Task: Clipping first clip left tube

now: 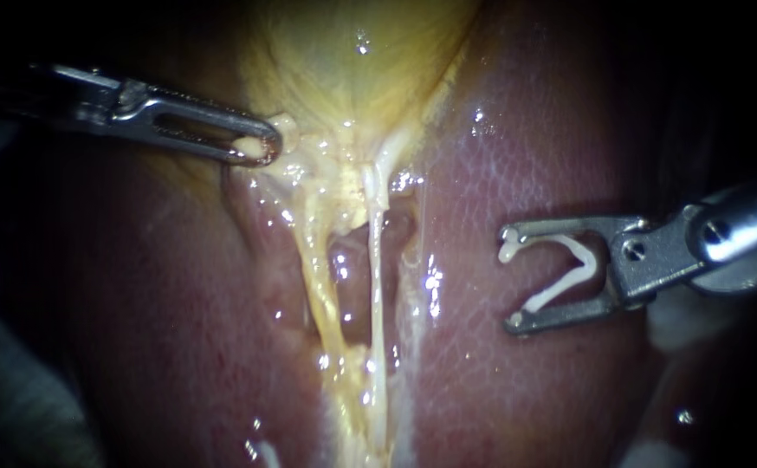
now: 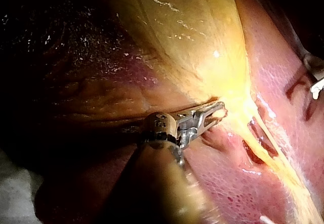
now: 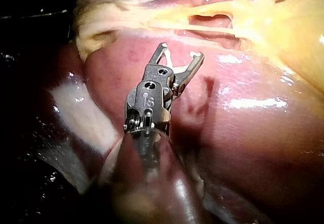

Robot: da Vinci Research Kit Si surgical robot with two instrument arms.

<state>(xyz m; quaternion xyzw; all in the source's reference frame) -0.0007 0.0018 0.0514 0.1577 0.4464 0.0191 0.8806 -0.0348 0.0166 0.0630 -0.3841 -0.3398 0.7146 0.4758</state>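
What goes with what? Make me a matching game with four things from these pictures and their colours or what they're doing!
Things:
1. gallbladder
2. liver
3. clip
4. left instrument

Descriptions:
A. white, held in the jaws of the right instrument
B. yellow
C. pinkish red
D. silver, jaws gripping the gallbladder at its narrow end

Pairs: 1-B, 2-C, 3-A, 4-D

text: "IS" on the right instrument | labels: none | numbers: none | signs: none
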